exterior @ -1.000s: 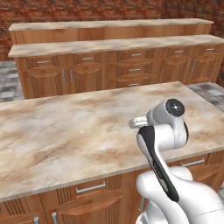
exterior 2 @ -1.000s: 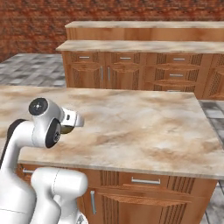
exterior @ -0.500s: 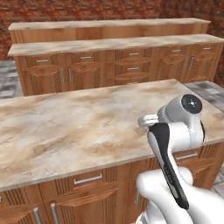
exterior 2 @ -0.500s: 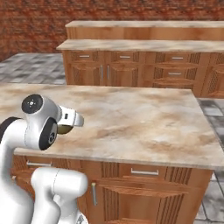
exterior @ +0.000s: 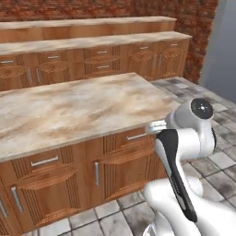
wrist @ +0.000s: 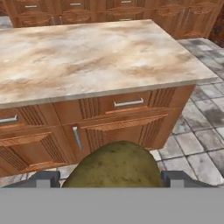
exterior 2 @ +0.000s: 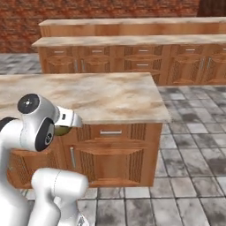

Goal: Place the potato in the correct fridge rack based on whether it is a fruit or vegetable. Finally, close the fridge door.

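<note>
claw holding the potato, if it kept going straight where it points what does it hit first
Probably the wooden cabinet front under the marble island counter; the claw, shut on the potato, aims there, though depth is unclear.

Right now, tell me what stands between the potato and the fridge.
The potato sits between the gripper fingertips. No fridge is in view, so the path cannot be judged. Directly ahead is the island counter with its wooden drawers, and tiled floor to the right.
</note>
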